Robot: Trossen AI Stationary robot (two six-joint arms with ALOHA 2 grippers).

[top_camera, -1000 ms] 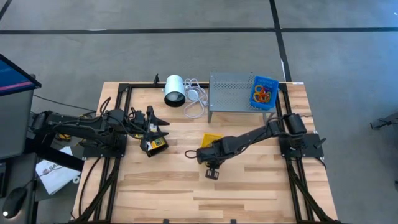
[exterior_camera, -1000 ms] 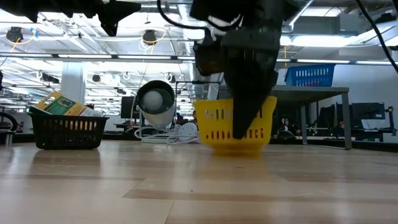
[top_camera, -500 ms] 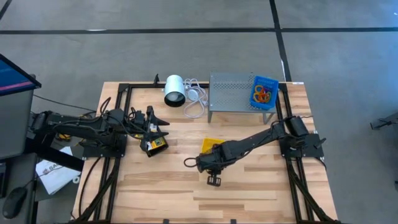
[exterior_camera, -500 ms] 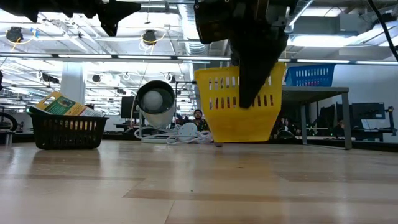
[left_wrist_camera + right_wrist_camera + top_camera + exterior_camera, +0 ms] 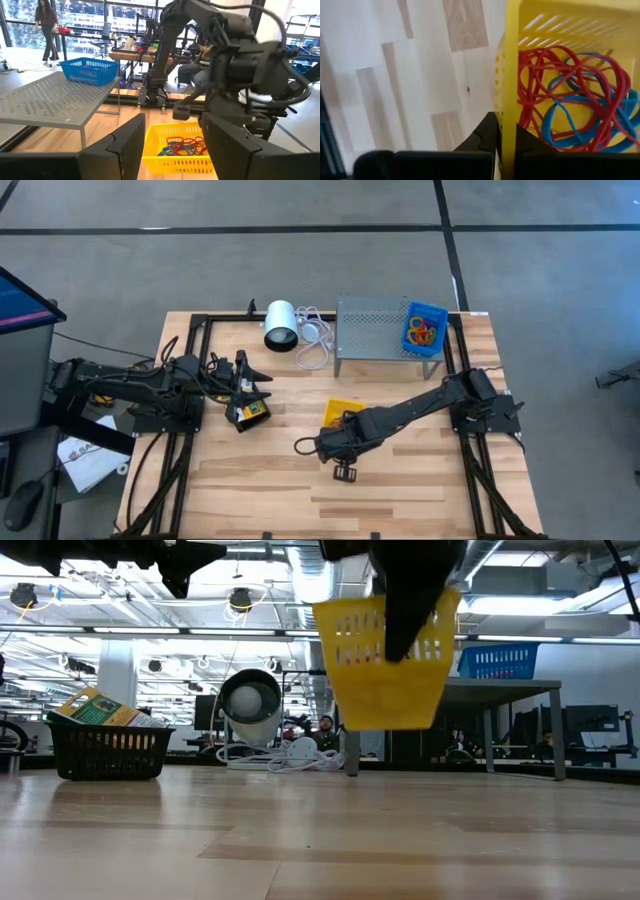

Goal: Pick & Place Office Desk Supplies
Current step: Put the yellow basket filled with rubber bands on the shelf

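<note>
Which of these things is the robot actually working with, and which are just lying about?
Part of the job:
- yellow bin of rubber bands, lifted by the right claw
- blue bin on the stand
- black bin with packets

Just lying about:
- white cylinder with cable
- grey metal stand

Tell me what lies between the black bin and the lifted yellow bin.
Only bare wooden tabletop separates the black bin from the yellow bin, seen in the high view.
</note>
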